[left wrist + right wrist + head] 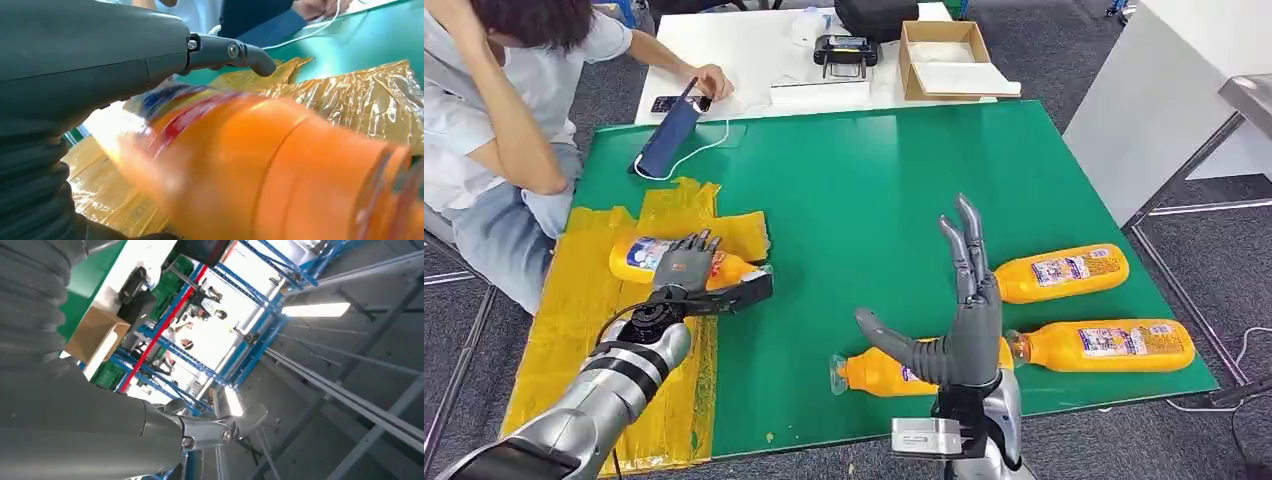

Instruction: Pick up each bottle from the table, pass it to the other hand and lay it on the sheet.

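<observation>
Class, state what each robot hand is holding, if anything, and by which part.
The left hand holds nothing, open over an orange plastic bottle on the yellow sheet. The right hand holds nothing, fingers spread.

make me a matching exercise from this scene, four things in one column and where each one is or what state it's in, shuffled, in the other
Things:
1. Left hand
2. Right hand
3. Orange plastic bottle nearest the table's front edge
4. Brown cardboard box

Places or states:
A. On the white table beyond the green board
B. Raised, fingers spread, holding nothing
C. Lying on the green board, partly behind the right hand
D. Open over an orange bottle on the crinkled yellow plastic sheet

Pairs: 1-D, 2-B, 3-C, 4-A
</observation>
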